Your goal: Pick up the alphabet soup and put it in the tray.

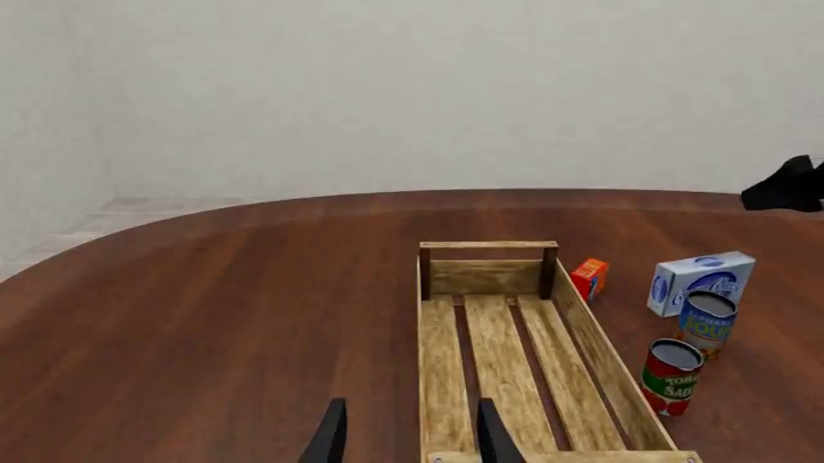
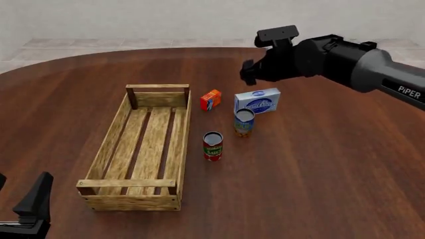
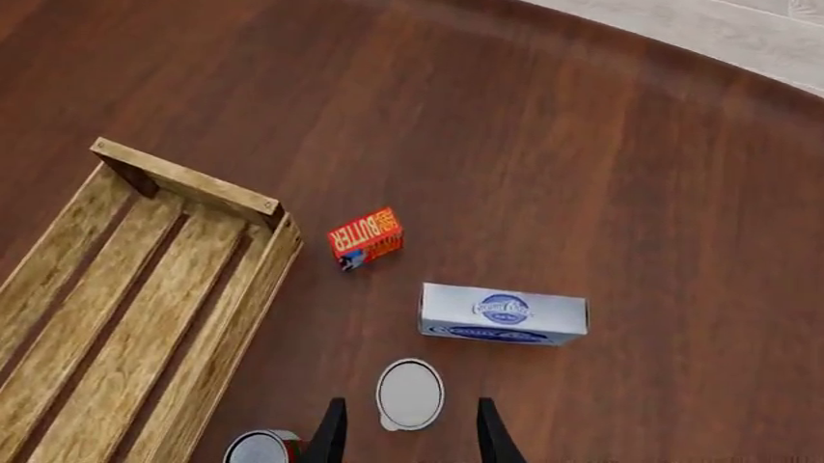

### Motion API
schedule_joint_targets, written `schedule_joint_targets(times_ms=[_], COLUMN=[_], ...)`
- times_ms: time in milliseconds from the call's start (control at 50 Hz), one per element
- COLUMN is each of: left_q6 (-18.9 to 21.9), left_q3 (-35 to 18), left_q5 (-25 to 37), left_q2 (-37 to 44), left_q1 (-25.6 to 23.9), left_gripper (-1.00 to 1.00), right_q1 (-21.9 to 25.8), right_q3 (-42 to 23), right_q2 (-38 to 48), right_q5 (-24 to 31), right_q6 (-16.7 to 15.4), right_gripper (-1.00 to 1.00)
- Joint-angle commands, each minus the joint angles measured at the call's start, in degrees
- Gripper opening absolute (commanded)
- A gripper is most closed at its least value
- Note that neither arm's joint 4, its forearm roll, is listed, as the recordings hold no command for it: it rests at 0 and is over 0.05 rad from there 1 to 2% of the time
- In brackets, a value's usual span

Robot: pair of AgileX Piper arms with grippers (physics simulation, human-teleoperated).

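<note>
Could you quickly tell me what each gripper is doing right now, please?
Left gripper: open, holding nothing, near the tray.
Right gripper: open, holding nothing, fingers on either side of the alphabet soup, above it.

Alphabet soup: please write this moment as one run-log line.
alphabet soup: upright on table, ungrasped | right gripper: open above it | tray: holds nothing | left gripper: open

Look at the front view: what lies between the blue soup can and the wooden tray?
Only bare table; the soup can and tray have nothing between them. The red can sits nearer the camera.
</note>
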Motion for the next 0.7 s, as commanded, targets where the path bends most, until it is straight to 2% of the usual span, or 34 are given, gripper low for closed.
schedule_joint_targets(times_ms=[20, 700], left_q6=[0.0, 0.0], left_q3=[0.0, 0.0], left_q5=[0.0, 0.0], left_q2=[0.0, 0.0], left_q1=[0.0, 0.0], left_gripper=[1.00, 1.00], right_q1=[0.0, -0.5], right_q3=[0.7, 1.7], right_q2=[1.3, 4.2], right_q5=[-0.8, -2.9], right_q6=[0.2, -0.4], right_gripper=[1.00, 1.00])
